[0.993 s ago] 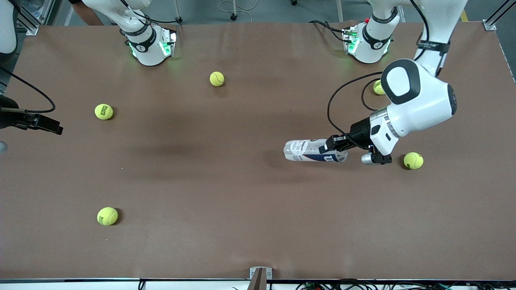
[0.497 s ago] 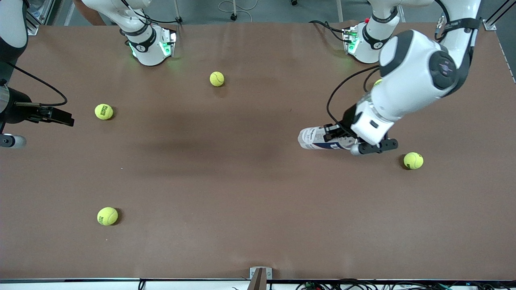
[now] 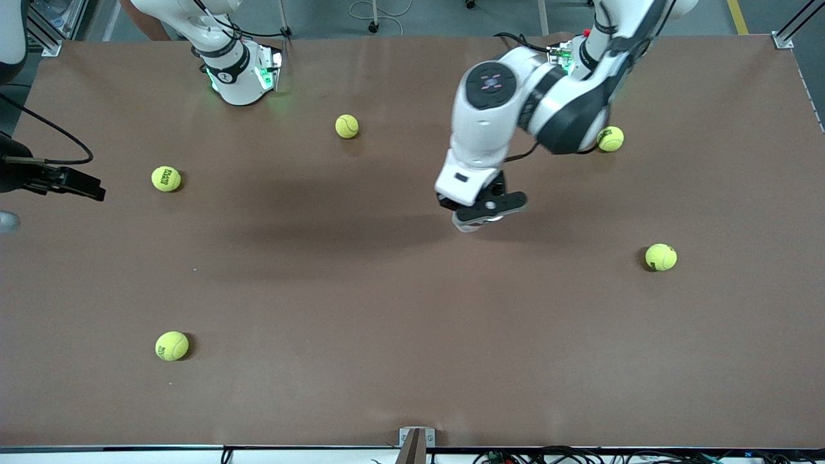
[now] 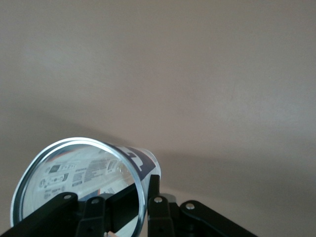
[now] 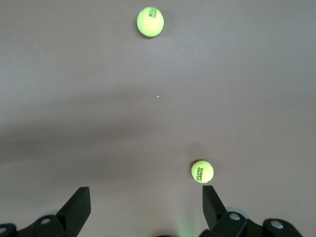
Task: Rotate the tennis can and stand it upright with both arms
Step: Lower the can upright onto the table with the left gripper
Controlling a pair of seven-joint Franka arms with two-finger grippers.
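The tennis can [image 4: 84, 173] shows only in the left wrist view, as a clear tube with a white and dark blue label and its open rim toward the camera. My left gripper [image 4: 143, 190] is shut on its wall at the rim, one finger inside and one outside. In the front view the left arm's hand [image 3: 480, 207] points down over the middle of the table and hides the can. My right gripper [image 3: 84, 187] is open and empty at the right arm's end of the table, and it also shows in the right wrist view [image 5: 145, 190].
Several yellow tennis balls lie on the brown table: one [image 3: 347, 126] near the bases, one [image 3: 166, 178] by the right gripper, one [image 3: 172, 345] nearer the camera, and two [image 3: 660, 256] [image 3: 610, 138] toward the left arm's end. The right wrist view shows two balls [image 5: 150, 21] [image 5: 202, 171].
The left arm has swung the held can toward the table's middle, turning its hand from sideways to pointing down. The can is now hidden under it. The right gripper shifted slightly.
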